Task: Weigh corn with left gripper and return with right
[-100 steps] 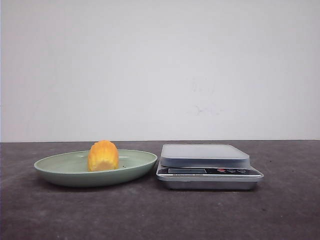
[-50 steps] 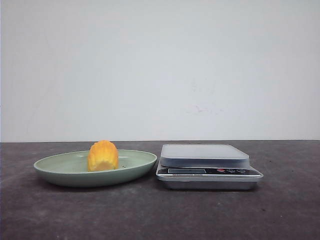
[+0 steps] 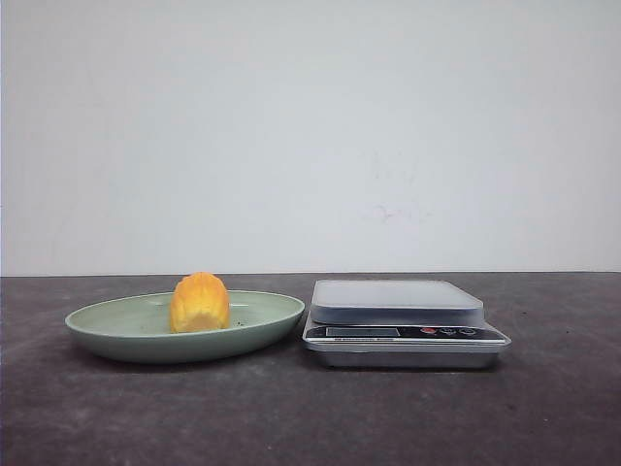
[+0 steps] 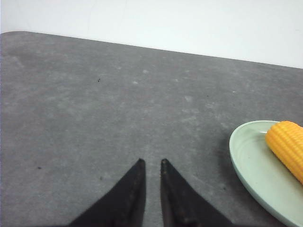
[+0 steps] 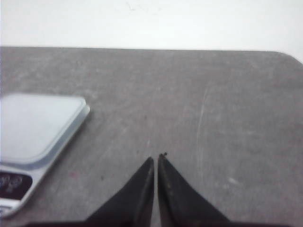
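Note:
The corn (image 3: 200, 303), a short yellow-orange cob piece, lies in a pale green plate (image 3: 116, 325) at the left of the table. It also shows at the edge of the left wrist view (image 4: 286, 145), lying in the plate (image 4: 251, 165). A silver kitchen scale (image 3: 398, 320) stands just right of the plate, its platform bare. My left gripper (image 4: 152, 162) hovers over bare table left of the plate, jaws almost together with a narrow gap, holding nothing. My right gripper (image 5: 156, 158) is shut and empty over the table to the right of the scale (image 5: 38, 127). Neither arm shows in the front view.
The table is dark grey with a white wall behind it. The table's far left rounded corner (image 4: 19, 34) and far right rounded corner (image 5: 289, 53) show in the wrist views.

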Tool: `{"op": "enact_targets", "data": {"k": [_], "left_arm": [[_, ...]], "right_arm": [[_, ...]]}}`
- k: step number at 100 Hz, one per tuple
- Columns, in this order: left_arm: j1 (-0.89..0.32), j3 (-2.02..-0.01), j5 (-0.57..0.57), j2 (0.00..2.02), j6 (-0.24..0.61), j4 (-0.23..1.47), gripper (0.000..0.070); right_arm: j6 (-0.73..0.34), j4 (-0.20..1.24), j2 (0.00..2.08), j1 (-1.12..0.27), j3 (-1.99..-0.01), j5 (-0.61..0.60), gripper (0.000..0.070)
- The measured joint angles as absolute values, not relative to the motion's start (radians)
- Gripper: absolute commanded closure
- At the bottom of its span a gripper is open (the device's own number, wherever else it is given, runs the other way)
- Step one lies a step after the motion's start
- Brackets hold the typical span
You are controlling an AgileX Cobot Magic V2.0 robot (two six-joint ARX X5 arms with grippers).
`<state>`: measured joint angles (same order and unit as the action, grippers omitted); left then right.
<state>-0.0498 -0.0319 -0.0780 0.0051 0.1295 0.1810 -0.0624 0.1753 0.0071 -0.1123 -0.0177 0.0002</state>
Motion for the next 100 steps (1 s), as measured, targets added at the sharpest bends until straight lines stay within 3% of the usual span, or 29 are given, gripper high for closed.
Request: {"op": "enact_targets", "data": {"k": [100], "left_arm": [[-0.05,-0.032,-0.078,0.005,0.13,0.181,0.0682]], "right_arm": [[-0.048,0.169,0.007,-0.109,-0.017,0.0,0.0692]]}}
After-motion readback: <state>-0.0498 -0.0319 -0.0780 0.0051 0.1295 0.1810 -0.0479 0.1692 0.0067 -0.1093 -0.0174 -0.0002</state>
